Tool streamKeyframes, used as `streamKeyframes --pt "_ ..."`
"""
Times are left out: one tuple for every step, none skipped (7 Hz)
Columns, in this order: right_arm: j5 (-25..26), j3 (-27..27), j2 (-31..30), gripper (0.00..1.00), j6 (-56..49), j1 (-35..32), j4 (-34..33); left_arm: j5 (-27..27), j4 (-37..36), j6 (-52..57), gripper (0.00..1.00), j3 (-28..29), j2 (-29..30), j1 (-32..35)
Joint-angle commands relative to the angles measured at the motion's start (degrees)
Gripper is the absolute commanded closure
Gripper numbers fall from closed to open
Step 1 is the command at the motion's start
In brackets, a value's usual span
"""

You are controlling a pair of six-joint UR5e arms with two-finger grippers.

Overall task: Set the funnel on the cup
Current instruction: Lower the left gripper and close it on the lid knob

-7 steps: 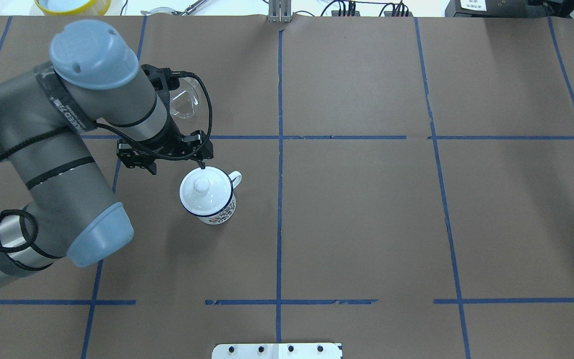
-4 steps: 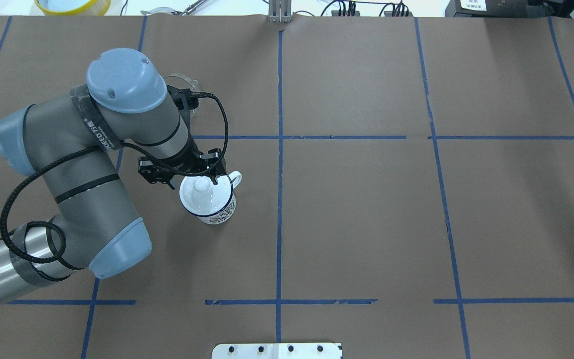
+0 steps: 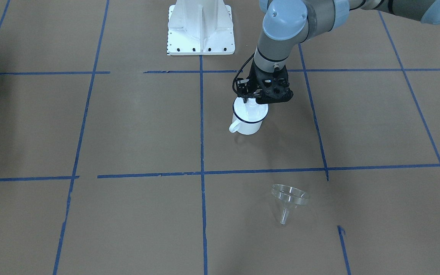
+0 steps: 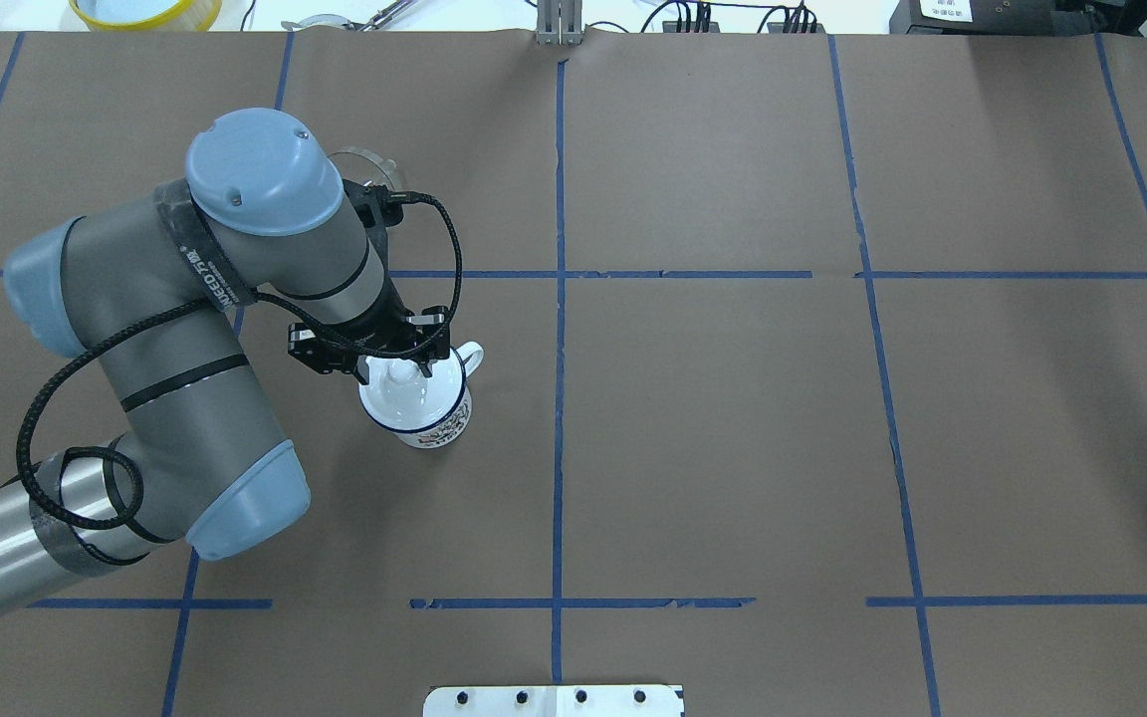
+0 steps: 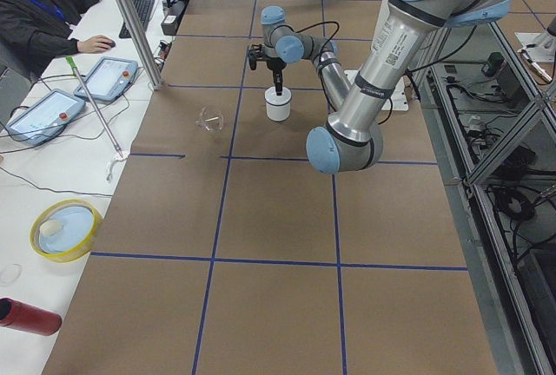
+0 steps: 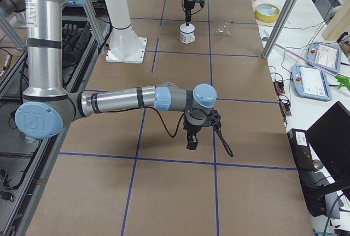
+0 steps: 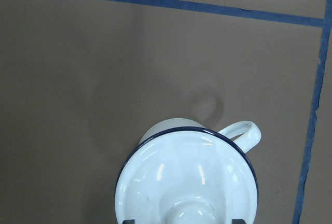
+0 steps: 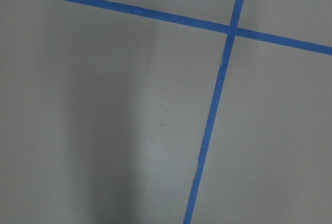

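Funnel point(image 3: 289, 196) on its side on the surface point(image 4: 733, 448), beyond the cup on the side away from the robot and well apart from it. Its long axis runs away from the base, spout outward. Left claw point(image 4: 396, 368) hangs over the cup point(image 4: 424, 413), fingers apart on either side of the knob point(image 7: 189, 212) of the lid point(image 7: 187, 177) capping it. Contact not confirmed. Left arm is much nearer the funnel. Right claw point(image 6: 191, 142) sits low, far along the surface; can't tell if it's apart or together. One second ago the left claw was beside the cup's far rim; now it is centred over the knob. Judgement: lid comes off first.
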State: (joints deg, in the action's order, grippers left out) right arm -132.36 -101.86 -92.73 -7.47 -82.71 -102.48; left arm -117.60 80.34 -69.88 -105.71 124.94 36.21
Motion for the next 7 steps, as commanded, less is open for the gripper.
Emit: streamKeyframes --pt "0.0 0.0 0.0 0.00 0.0 0.0 0.0 0.0 0.5 0.0 0.39 0.1 -0.1 0.0" --pt "0.0 0.0 0.0 0.00 0.0 0.0 0.0 0.0 0.5 0.0 0.39 0.1 -0.1 0.0" --pt "0.0 0.0 0.0 0.00 0.0 0.0 0.0 0.0 0.6 0.0 0.41 0.1 0.0 0.0" --pt "0.0 0.0 0.0 0.00 0.0 0.0 0.0 0.0 0.6 0.1 0.41 0.1 0.0 0.0" --pt "0.0 0.0 0.0 0.00 0.0 0.0 0.0 0.0 0.6 0.1 0.41 0.1 0.0 0.0" --pt "0.0 0.0 0.0 0.00 0.0 0.0 0.0 0.1 0.7 0.2 0.41 0.8 0.0 -0.1" --pt "0.0 0.0 0.0 0.00 0.0 0.0 0.0 0.1 0.7 0.4 0.41 2.1 0.6 -0.2"
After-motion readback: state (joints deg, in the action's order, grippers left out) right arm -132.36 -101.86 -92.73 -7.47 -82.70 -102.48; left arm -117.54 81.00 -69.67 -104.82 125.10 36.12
